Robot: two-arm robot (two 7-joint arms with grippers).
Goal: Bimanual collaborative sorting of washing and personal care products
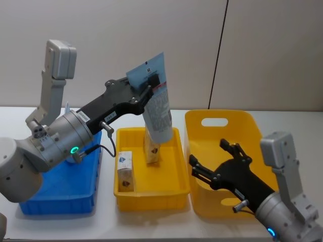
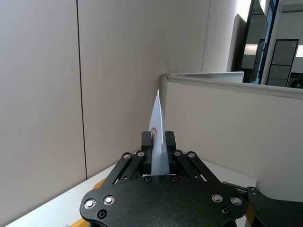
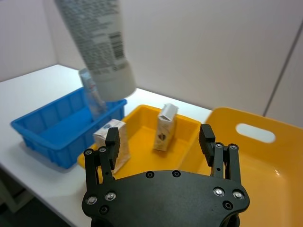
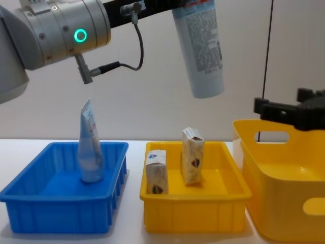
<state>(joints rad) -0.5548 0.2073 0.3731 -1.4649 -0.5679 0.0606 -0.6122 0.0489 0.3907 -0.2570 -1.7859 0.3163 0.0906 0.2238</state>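
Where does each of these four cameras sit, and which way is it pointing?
Head: high up, looking down on the blue bin, yellow tray and yellow bin; left gripper pinches the white printed tube, right gripper open.
Chest: lower, level across the table; left arm overhead, right gripper at right edge.
Left wrist: on that arm, looking along its fingers at the tube's flat end.
Right wrist: on that arm, looking over its open fingers toward the bins.
Shared: chest and right wrist both show two cartons in the tray.
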